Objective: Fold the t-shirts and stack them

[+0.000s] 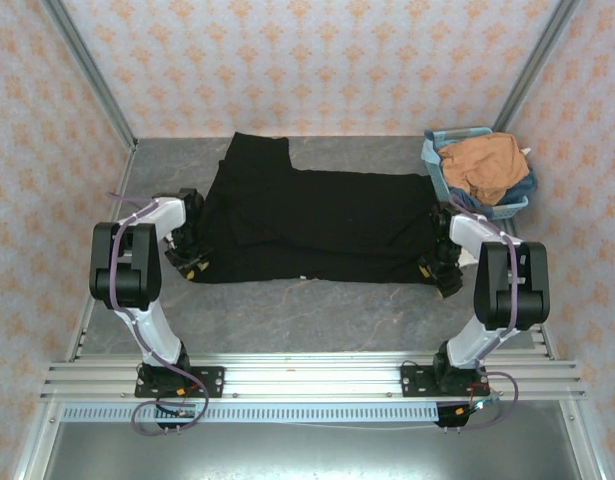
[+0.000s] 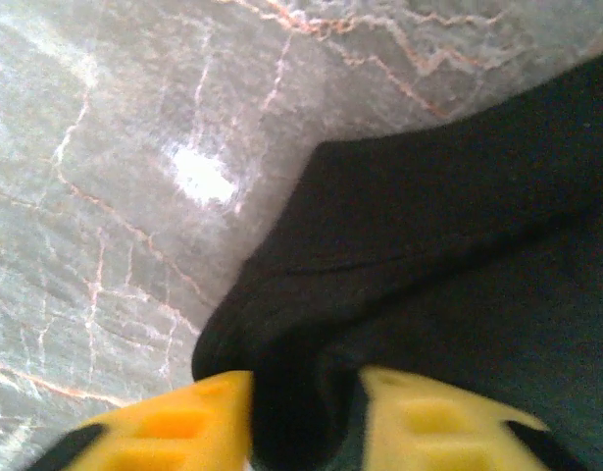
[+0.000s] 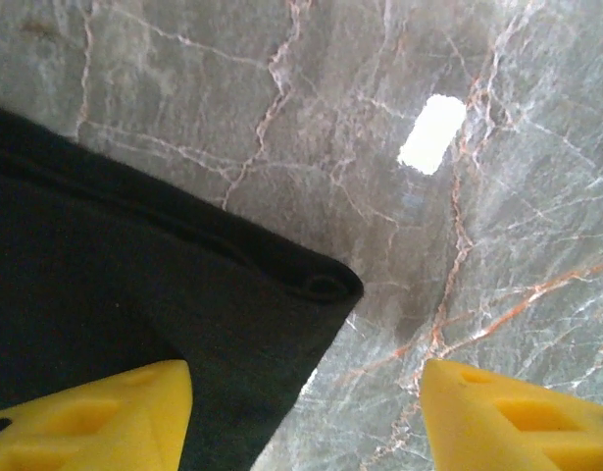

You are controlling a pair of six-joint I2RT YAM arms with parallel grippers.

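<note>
Top external, black t-shirt (image 1: 317, 225): spread flat across the middle of the table (image 1: 317, 310), covering a little over half the table's width, with one part running up to the far edge.
Left wrist, black t-shirt (image 2: 458, 245): rounded, doubled-over edge on the grey marbled table, bunched between the yellow pads (image 2: 183, 427).
Right wrist, black t-shirt (image 3: 134, 275): hemmed corner lying flat on the table.
Top external, orange-tan t-shirt (image 1: 482, 165): crumpled in the light-blue basket (image 1: 434, 168) at the far right corner, just beyond the black cloth.
Top external, left gripper (image 1: 187, 255): at the shirt's left end, near the left edge of the table.
Left wrist, left gripper (image 2: 306, 392): narrow, pinching a fold of the black cloth.
Top external, right gripper (image 1: 439, 265): at the shirt's right end, toward the near side.
Right wrist, right gripper (image 3: 306, 378): spread wide, one pad over cloth, the other over bare table.
</note>
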